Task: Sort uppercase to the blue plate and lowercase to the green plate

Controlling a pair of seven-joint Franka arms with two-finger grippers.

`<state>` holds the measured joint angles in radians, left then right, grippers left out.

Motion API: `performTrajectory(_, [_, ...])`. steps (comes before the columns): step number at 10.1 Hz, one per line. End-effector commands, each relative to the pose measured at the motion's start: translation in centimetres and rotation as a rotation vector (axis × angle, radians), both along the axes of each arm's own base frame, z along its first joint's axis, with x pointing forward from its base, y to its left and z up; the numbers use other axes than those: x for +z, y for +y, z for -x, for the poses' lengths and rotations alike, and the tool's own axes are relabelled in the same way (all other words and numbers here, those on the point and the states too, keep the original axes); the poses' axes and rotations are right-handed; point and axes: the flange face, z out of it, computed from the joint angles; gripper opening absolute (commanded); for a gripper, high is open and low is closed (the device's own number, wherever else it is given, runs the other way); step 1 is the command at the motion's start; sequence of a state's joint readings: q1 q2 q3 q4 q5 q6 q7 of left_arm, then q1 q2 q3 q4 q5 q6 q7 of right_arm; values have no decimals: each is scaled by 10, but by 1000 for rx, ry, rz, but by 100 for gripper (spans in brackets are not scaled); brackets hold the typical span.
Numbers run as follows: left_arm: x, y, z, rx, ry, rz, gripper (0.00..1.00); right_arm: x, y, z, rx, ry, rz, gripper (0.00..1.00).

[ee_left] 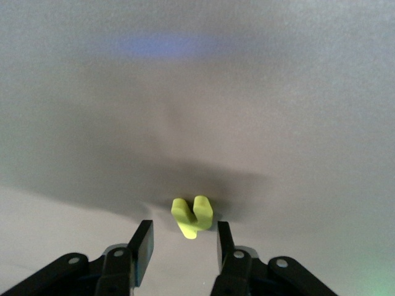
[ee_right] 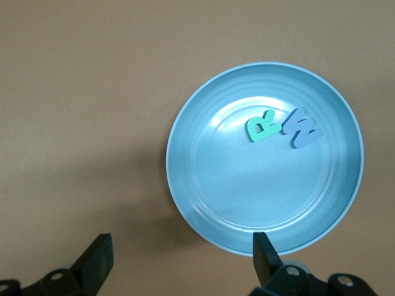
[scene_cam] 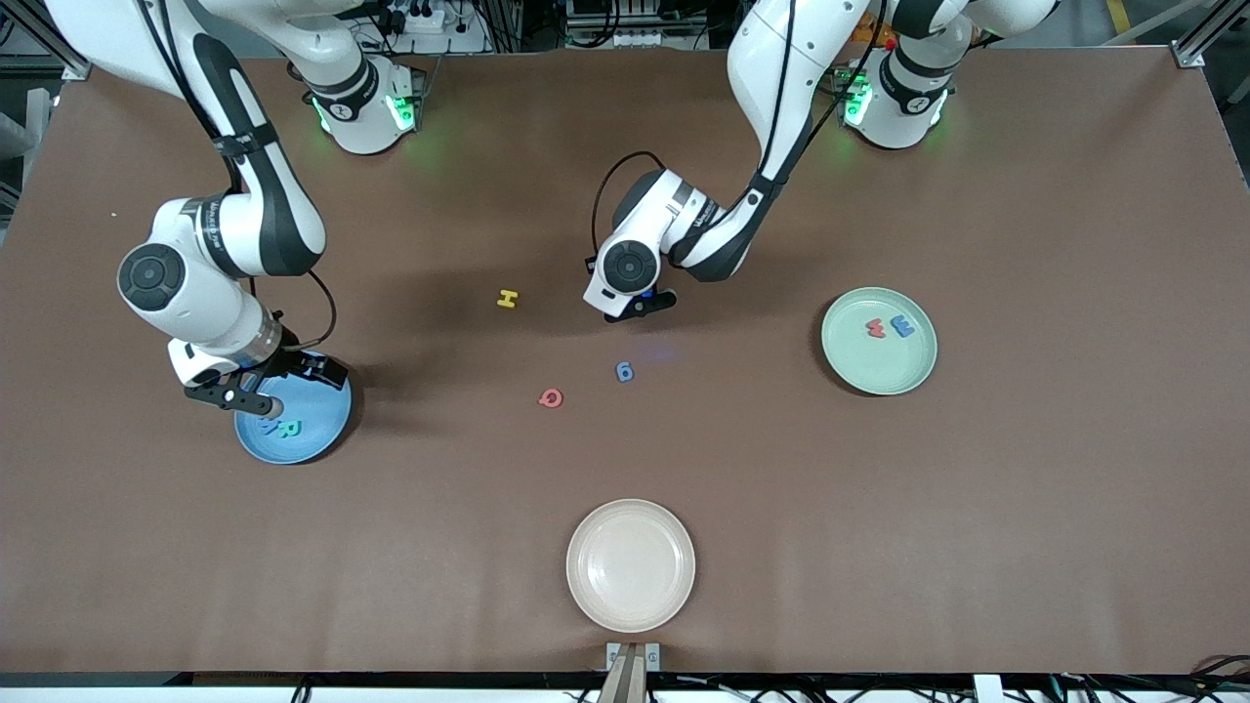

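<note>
My left gripper (ee_left: 183,237) is low over the middle of the table (scene_cam: 645,305), open, and a tiny yellow hooked lowercase letter (ee_left: 192,216) lies on the cloth just ahead of its fingertips, untouched. The front view hides that letter under the hand. Yellow H (scene_cam: 506,299), blue g (scene_cam: 625,371) and red Q (scene_cam: 551,397) lie loose nearby. The green plate (scene_cam: 879,369) holds red w (scene_cam: 875,328) and blue e (scene_cam: 902,327). My right gripper (scene_cam: 262,388) hangs open and empty over the blue plate's rim (ee_right: 185,203), with teal R (ee_right: 264,126) and blue M (ee_right: 300,129) in that plate.
A cream plate (scene_cam: 631,564) sits near the table's front edge, nearer the front camera than the loose letters. Brown cloth covers the whole table.
</note>
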<state>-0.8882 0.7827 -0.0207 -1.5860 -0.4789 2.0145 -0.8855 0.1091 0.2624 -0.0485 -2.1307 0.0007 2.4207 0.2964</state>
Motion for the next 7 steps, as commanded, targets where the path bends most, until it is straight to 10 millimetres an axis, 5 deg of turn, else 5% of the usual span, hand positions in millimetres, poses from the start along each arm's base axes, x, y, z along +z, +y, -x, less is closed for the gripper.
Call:
performTrajectory(1, [-3, 2, 0, 0, -2, 21, 49, 1, 0, 0, 17, -17, 3, 100])
performTrajectory(3, [-4, 4, 1, 0, 1, 17, 47, 2, 2, 0, 18, -19, 3, 100])
performTrajectory(7, [-4, 2, 0, 11, -7, 18, 27, 2, 3, 0, 22, -18, 3, 100])
